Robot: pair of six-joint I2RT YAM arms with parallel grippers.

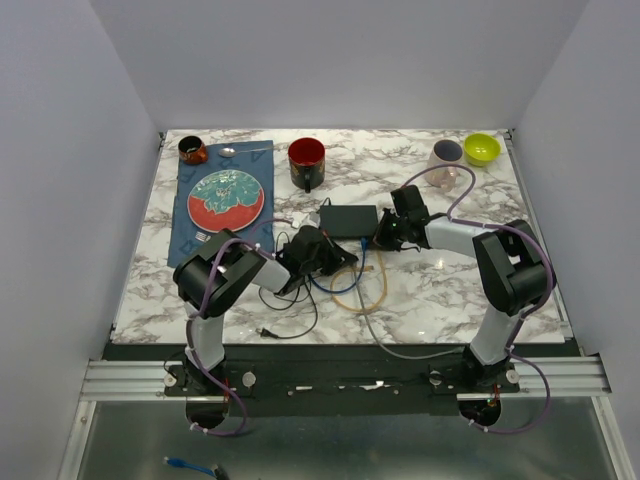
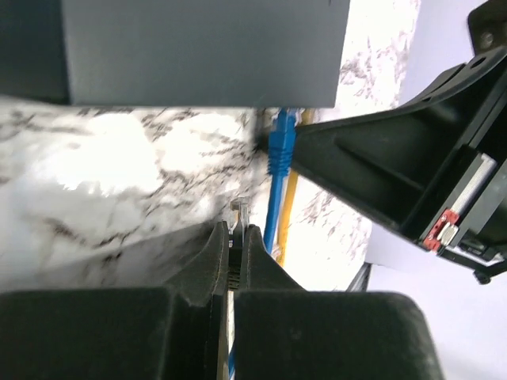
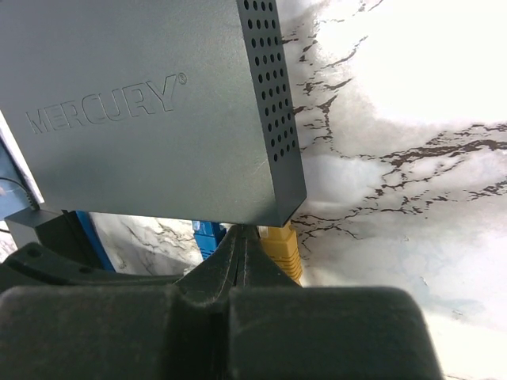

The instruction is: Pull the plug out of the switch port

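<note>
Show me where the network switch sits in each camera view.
Top external: the switch lies near the picture's centre.
Left wrist: it fills the top edge.
Right wrist: it is at the upper left, logo side showing.
Shared landmark: the blue cable at its port side.

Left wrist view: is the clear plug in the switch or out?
Out: left gripper pinches the clear plug, table showing between it and the switch.

Ports of the switch out of sight; yellow plug half behind right end effector.
</note>
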